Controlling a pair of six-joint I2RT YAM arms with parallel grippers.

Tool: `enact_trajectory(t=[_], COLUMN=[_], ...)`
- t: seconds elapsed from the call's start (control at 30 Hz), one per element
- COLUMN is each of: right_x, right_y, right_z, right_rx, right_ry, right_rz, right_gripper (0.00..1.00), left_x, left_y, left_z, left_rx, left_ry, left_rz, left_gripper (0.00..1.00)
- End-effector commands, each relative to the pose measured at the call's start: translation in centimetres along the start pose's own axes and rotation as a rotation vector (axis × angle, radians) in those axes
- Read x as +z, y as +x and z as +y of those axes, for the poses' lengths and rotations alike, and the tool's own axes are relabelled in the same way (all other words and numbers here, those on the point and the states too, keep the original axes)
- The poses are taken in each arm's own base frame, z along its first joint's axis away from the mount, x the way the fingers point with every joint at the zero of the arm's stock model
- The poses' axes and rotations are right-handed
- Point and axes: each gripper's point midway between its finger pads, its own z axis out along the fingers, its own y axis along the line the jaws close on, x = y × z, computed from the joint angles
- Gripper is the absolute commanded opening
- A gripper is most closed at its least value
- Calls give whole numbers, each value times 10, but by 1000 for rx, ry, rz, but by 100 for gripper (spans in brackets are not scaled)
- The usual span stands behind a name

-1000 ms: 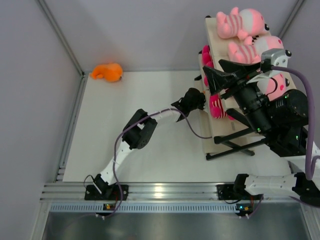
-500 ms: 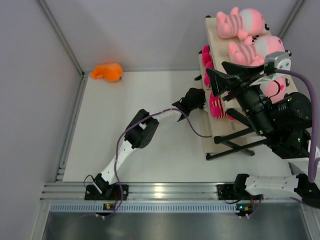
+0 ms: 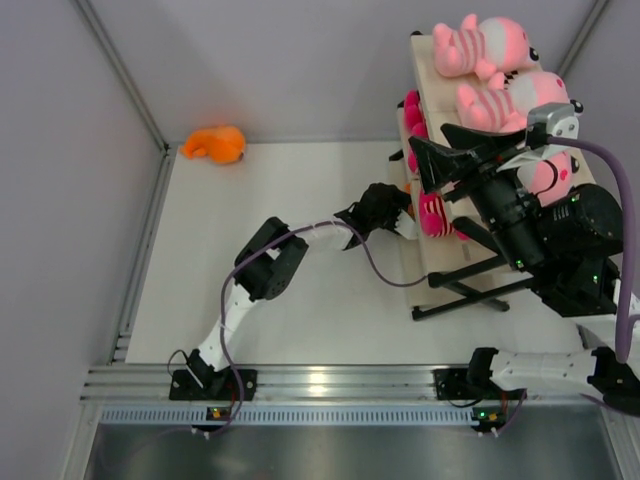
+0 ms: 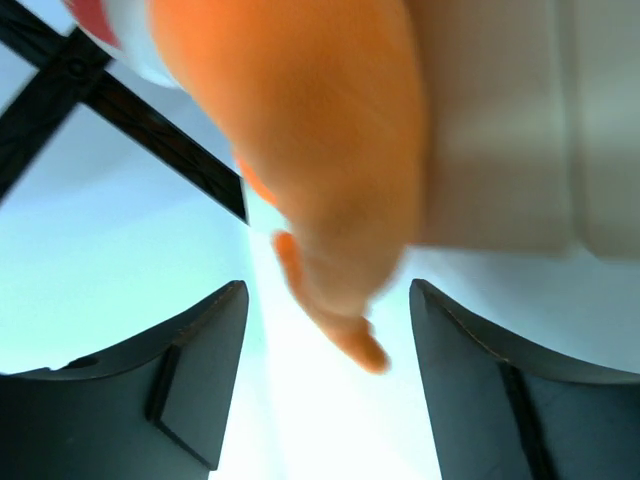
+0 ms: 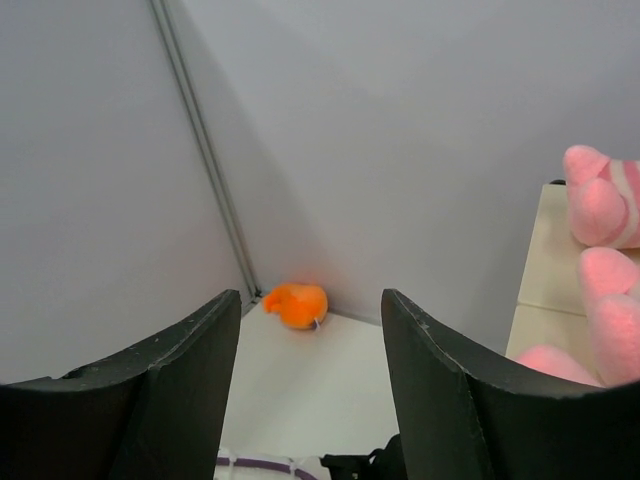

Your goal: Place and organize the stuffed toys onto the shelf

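- The left gripper (image 3: 395, 208) is stretched across the white table (image 3: 300, 300) to the left side of the tiered shelf of light wooden boards on a black crossed frame (image 3: 428, 85), low down at its lower tiers.
- In the left wrist view a blurred orange plush toy (image 4: 320, 150) fills the space just ahead of the fingers. It lies against a pale board (image 4: 500, 120), next to a black frame bar (image 4: 150, 130).
- The left jaws stand wide apart. Only the narrow tip of the plush dips between them, and neither finger visibly presses it, so I judge it to be resting on the shelf rather than held.
- The right gripper (image 3: 428, 150) hangs high over the shelf with its jaws spread and nothing between them. It looks parked there to stay out of the way.
- Two big pale-pink striped plush animals (image 3: 480, 45) lie side by side on the top board, probably because they are bulkiest.
- A third pink one (image 3: 552, 172) is partly hidden under the right arm.
- Smaller hot-pink toys (image 3: 435, 215) sit on a lower tier at the shelf's left edge.
- One plain orange stuffed toy (image 3: 213, 144) lies alone in the far-left corner of the table, well apart from the shelf. It is on the left arm's side, so it is probably the next one to fetch.
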Motion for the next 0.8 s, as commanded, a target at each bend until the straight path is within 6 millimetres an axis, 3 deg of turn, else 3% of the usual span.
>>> enact_trajectory(t=[0.0, 0.2, 0.23, 0.4, 0.53, 0.63, 0.67, 0.73, 0.77], right_x=[3, 10, 11, 10, 8, 6, 6, 5, 5], right_y=[-1, 10, 10, 13, 15, 15, 14, 15, 16], right_z=[9, 12, 12, 13, 12, 11, 10, 11, 12], right_rx=[27, -16, -17, -9, -6, -7, -8, -11, -11], right_ry=[-23, -15, -14, -17, -16, -17, -17, -25, -26], right_rz=[-8, 36, 37, 42, 48, 46, 45, 43, 43], right_gripper=[59, 60, 61, 61, 61, 61, 61, 61, 61], left_x=[-27, -51, -58, -78, -103, -132, -142, -160, -170], left_y=[-6, 2, 0, 11, 40, 78, 102, 120, 142], left_z=[28, 19, 28, 19, 26, 28, 20, 26, 32], left_rx=[26, 5, -5, -82, -270, -403, -427, -478, -520], left_ry=[-40, -17, -32, -6, -5, -15, -18, -52, -73], left_rz=[14, 45, 41, 95, 181, 271, 338, 389, 435], left_gripper=[73, 80, 81, 81, 76, 74, 73, 74, 74])
